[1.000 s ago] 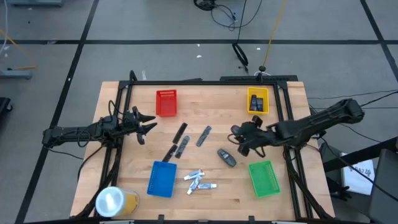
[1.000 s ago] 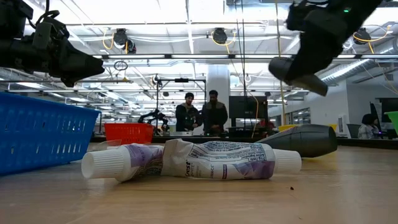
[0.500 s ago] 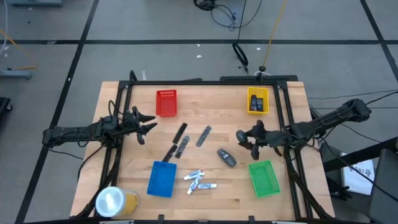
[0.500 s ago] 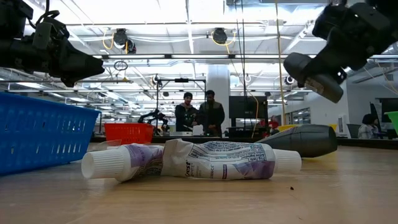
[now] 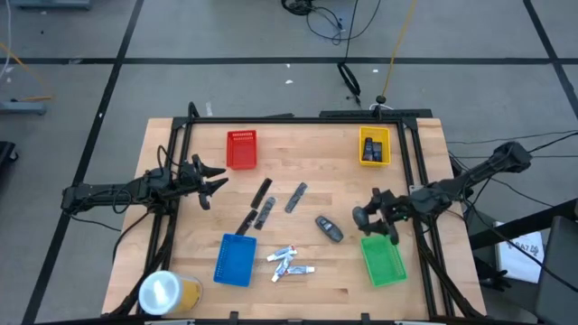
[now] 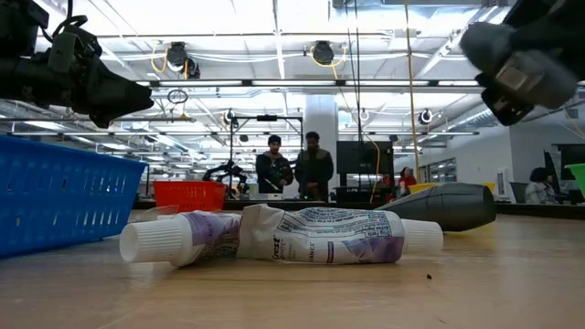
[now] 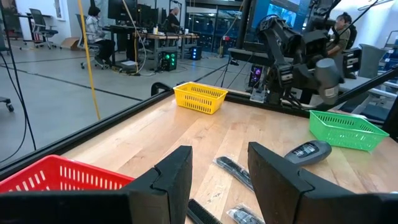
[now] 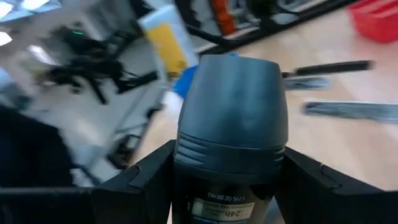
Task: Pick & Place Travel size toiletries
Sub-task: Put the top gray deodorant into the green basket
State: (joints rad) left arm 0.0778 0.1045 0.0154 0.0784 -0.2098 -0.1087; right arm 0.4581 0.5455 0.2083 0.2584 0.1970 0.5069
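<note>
High view: right claw [image 5: 372, 219] hovered at the green plastic tray's [image 5: 386, 264] far edge, left claw [image 5: 206, 180] idle near the red plastic tray [image 5: 241, 149].

Left wrist view: fingers [image 7: 177, 174] parted, empty.

Right wrist view: right claw clamped a dark oval deodorant stick [image 8: 231, 134].

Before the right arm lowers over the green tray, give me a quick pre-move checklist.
1. Right tool holding the dark oval deodorant: ok, clamped between both fingers.
2. Tool over the green tray: not ok, it hangs at the tray's far edge, not above the middle.
3. Green tray free to receive: ok, nothing shows inside.
4. Left tool out of the way: ok, open, at the table's left side.
5. Second oval piece clear of the tray: ok, lies apart on the table.
</note>
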